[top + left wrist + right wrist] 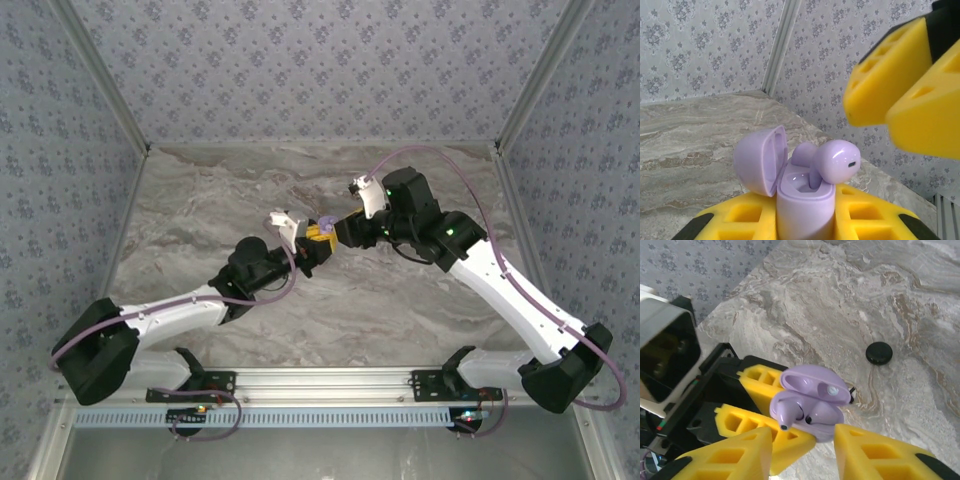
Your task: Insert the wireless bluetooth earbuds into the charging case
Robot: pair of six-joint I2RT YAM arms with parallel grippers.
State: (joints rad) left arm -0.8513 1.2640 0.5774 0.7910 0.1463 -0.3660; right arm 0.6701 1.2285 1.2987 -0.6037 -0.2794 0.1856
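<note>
**Inspector:** State where the case is and how it is held.

**Assistant:** The pale lilac plastic charging case (805,207) is off the table, clamped between the yellow foam fingers (747,217) of the left gripper (805,225). The jaws are closed on the case's lower body from both sides. From the top camera, the case is above the middle of the grey marble-patterned tabletop (200,200).

**Inspector:** Orientation of the case?

**Assistant:** In the left wrist view it stands upright with its mouth facing up. Its rounded lilac lid (761,160) is hinged open and leans to the left in that view.

**Inspector:** And the earbud?

**Assistant:** One lilac earbud (835,162) sits at the mouth of the case. Its stem goes down into the well, so its long axis is roughly upright but tilted. Its bulbous head stands above the rim and points right in that view. A second rounded lilac shape shows behind it; I cannot tell what it is.

**Inspector:** State of the right gripper?

**Assistant:** The right gripper (804,442) has its yellow foam fingers (890,455) apart and holds nothing. In its own view, one finger is on either side of the case. In the left wrist view the fingers are above and to the right of the earbud, not touching it.

**Inspector:** Anything else to record?

**Assistant:** A small round black disc (879,353) lies flat on the tabletop, well away from both grippers.
</note>
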